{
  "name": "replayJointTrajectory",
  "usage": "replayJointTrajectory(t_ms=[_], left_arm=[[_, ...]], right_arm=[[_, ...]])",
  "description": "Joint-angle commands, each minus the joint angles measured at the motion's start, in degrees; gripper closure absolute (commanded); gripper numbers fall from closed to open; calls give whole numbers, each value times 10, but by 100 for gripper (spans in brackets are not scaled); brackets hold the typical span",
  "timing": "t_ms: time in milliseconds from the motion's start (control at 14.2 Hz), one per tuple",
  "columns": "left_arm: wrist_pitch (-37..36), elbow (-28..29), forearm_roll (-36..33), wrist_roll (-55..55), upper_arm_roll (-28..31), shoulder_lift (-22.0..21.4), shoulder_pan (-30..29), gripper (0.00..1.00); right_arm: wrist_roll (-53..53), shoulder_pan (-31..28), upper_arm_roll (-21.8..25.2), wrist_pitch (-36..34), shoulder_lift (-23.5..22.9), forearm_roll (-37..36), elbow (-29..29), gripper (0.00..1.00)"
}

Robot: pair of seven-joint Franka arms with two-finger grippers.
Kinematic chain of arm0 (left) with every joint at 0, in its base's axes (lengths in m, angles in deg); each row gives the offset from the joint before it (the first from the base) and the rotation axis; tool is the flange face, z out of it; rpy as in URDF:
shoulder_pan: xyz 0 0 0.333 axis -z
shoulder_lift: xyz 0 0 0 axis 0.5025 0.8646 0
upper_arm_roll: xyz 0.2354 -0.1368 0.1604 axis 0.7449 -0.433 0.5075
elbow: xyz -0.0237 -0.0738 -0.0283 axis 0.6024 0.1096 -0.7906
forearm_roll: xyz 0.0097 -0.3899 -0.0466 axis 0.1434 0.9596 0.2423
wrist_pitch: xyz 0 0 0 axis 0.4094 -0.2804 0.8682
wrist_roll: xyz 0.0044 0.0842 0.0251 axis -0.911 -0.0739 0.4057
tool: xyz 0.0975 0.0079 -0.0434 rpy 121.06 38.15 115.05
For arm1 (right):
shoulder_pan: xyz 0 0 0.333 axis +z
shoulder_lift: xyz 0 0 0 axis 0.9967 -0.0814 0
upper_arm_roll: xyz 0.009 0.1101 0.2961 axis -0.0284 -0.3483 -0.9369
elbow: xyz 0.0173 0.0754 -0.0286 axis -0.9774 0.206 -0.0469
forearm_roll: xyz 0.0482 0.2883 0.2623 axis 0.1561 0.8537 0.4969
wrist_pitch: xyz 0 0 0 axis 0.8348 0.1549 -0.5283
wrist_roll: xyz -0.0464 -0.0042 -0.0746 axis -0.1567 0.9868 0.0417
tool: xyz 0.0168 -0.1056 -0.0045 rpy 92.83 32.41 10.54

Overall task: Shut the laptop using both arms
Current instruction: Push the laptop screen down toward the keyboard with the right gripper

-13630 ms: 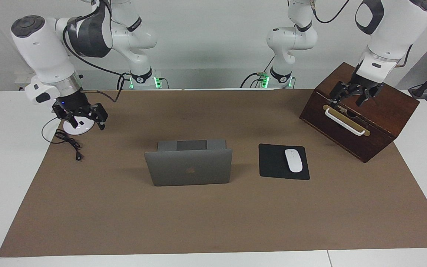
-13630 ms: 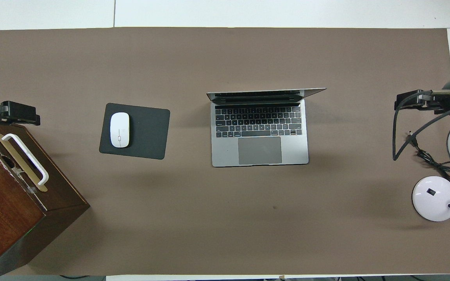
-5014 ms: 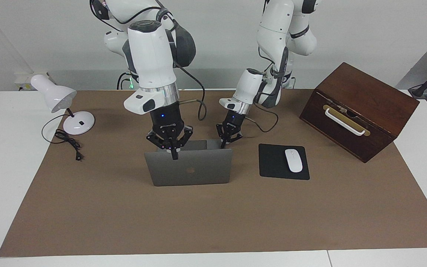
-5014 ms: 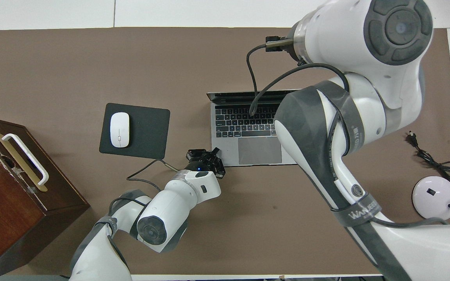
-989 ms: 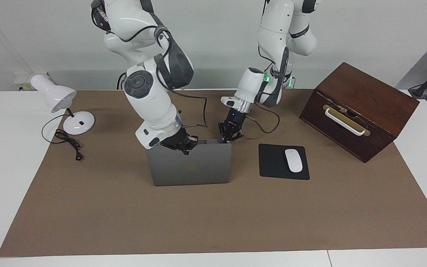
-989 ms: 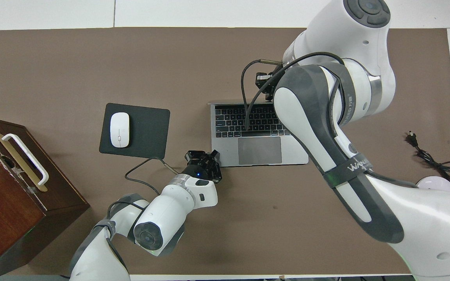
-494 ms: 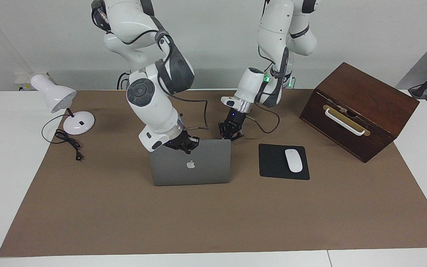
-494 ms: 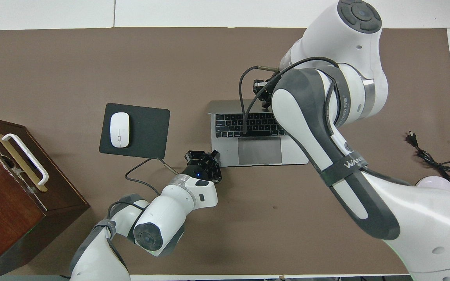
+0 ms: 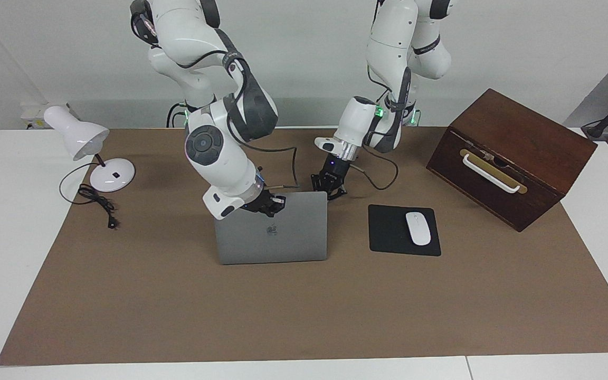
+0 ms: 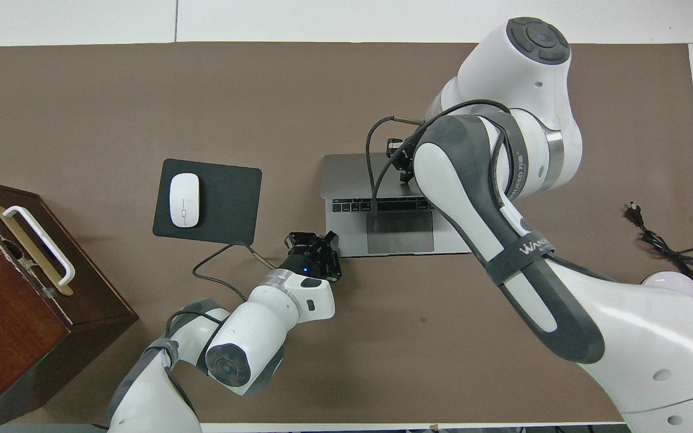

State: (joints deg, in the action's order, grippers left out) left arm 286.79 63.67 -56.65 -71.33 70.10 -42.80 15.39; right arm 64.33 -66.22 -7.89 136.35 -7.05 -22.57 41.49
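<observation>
The silver-grey laptop (image 9: 272, 237) stands mid-table, its lid (image 10: 349, 174) tipped far down over the keyboard, so only one key row and the trackpad (image 10: 399, 231) show. My right gripper (image 9: 271, 206), shut, presses on the lid's outer face near its free edge, toward the right arm's end; the overhead view shows the right gripper (image 10: 399, 162) half hidden by its own arm. My left gripper (image 9: 329, 191), shut, holds its tips at the base's corner nearest the robots, toward the left arm's end. From above, the left gripper (image 10: 316, 243) sits at that corner.
A black mouse pad (image 9: 388, 232) with a white mouse (image 9: 418, 228) lies beside the laptop toward the left arm's end. A dark wooden box (image 9: 515, 153) with a white handle stands past it. A white desk lamp (image 9: 79, 138) and its cable (image 9: 98, 203) are at the right arm's end.
The lid has swung further down over the keyboard, hiding most keys. My right gripper followed it down and toward the left arm's end. The left gripper has moved down to the base corner.
</observation>
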Motion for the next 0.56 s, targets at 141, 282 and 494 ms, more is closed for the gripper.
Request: replayJointTrajectory(t_ms=[141,282,494], left_arm=[[-20,41,5,-6,10,36,17,100],[-20,41,5,-6,10,36,17,100],[-20,41,5,-6,10,36,17,100]], right_arm=[[12,-3,-4,5,13,20,40,100],[12,-3,-4,7,11,20,43,100],[13,-3,-4,18,11,21,60,100]])
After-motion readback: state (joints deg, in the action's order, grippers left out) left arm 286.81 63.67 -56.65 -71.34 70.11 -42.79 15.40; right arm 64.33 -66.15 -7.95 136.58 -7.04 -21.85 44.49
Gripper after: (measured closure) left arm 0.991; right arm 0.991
